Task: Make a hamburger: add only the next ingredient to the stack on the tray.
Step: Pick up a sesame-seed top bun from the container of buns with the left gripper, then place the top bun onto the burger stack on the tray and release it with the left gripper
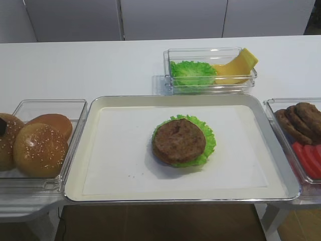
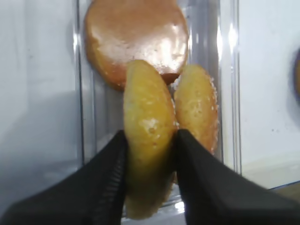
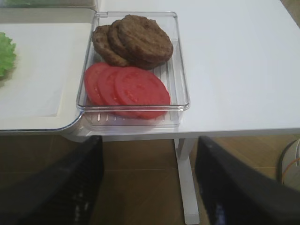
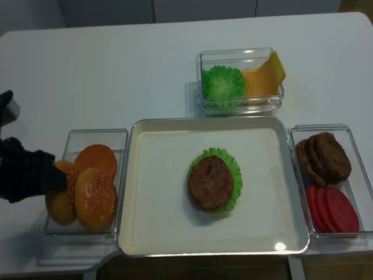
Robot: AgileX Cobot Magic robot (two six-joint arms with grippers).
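Observation:
The stack (image 1: 179,140) (image 4: 211,182), a brown patty on frilly green lettuce, lies mid-tray (image 1: 180,98). In the clear bin (image 1: 50,103) on the left, a sesame bun top (image 1: 40,149) (image 4: 96,198) leans beside a second golden bun (image 2: 147,117) (image 4: 61,204) standing on edge. My left gripper (image 2: 151,136) (image 4: 57,181) is shut on that second bun, a black finger pressed on each face. My right gripper (image 3: 149,154) hangs open and empty just off the table's front edge, below the patty bin.
A smooth seedless bun (image 2: 136,37) (image 4: 95,158) lies at the back of the bun bin. A bin with loose patties and tomato slices (image 3: 133,65) (image 4: 326,181) sits right of the tray. Another with lettuce and cheese (image 1: 210,70) stands behind it.

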